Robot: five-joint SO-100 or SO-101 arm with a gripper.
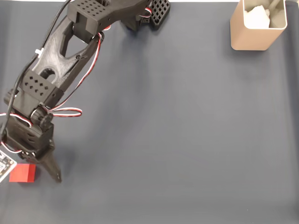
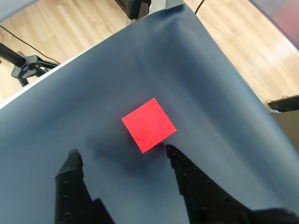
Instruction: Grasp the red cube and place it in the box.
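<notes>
The red cube (image 1: 22, 172) lies on the dark grey desk (image 1: 177, 140) at the lower left of the fixed view, with the black arm (image 1: 56, 74) reaching down over it from the top edge, red and white wires looped along its side. The box (image 1: 257, 25) stands well apart in the upper right corner, holding something crumpled and white (image 1: 258, 16); the desk between them is bare. In the wrist view the claw (image 2: 122, 154) is open, its two dark fingers (image 2: 70, 168) spread wide, and the cube (image 2: 149, 124) sits on the desk just past the tips, close by the right-hand one. That view also shows a wooden floor (image 2: 70, 28) beyond the desk edge and a black stand (image 2: 25, 65) with cables at the left.
</notes>
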